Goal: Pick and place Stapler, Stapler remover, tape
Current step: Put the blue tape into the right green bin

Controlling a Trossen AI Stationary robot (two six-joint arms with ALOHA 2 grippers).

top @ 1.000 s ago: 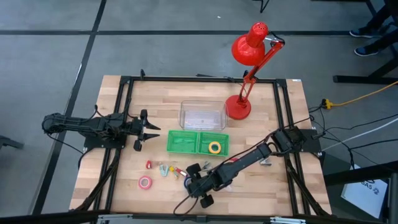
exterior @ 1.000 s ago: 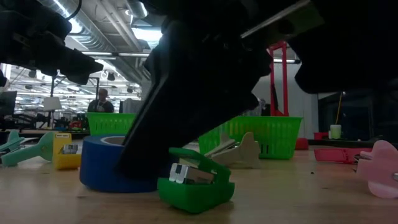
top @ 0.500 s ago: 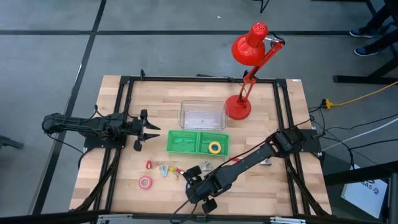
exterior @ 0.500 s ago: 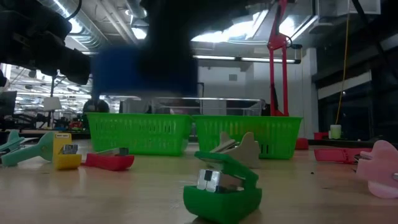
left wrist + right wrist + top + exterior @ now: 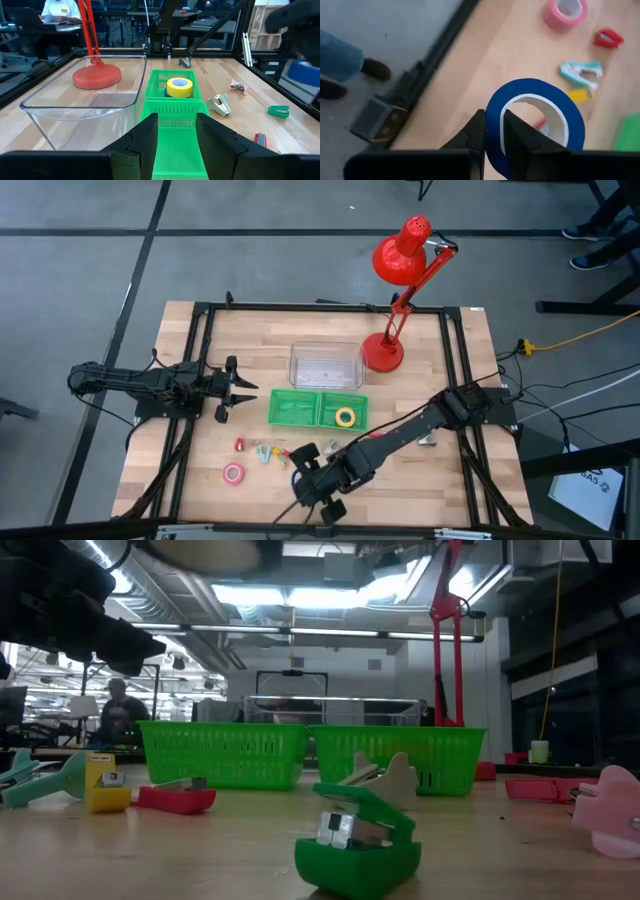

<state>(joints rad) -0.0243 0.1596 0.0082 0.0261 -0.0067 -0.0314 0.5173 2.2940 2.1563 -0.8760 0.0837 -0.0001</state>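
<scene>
Right gripper (image 5: 493,131) clamped on rim of blue tape (image 5: 535,120): glossy ring, white core, hollow centre, lifted near pink tape (image 5: 565,13). Left gripper (image 5: 243,388) parted, idle.

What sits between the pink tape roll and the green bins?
In the high view, small staple removers lie between the pink tape roll and the green bins.
</scene>
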